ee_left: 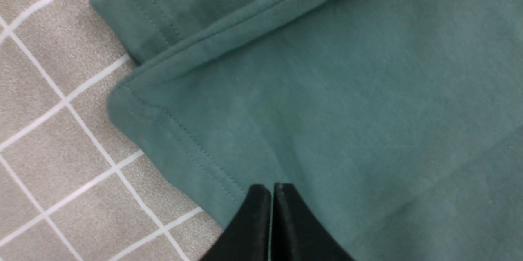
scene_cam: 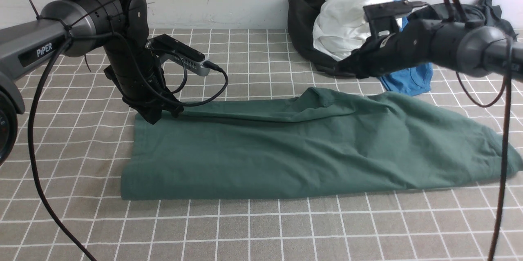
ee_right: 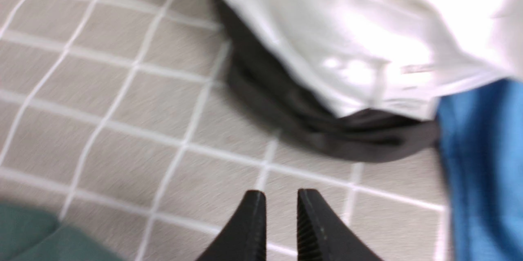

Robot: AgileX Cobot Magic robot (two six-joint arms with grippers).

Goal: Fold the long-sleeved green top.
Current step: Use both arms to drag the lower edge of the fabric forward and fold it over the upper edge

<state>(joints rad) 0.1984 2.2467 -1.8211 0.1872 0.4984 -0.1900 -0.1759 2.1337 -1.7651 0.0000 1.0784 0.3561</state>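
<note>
Our left tool was pressed together at the hem corner of the green long-sleeved top, lying flat on the surface, probably to lift it; our right tool hovered empty, slightly spread.

Under your matt black left claw lies the soft, matt dark-green jersey top; beside it, the coarse grey checked tablecloth.

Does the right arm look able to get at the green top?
Probably yes. The right gripper hangs over bare tablecloth just behind the top, jaws slightly apart and empty; nothing lies between, and the clothes pile is farther back.
</note>
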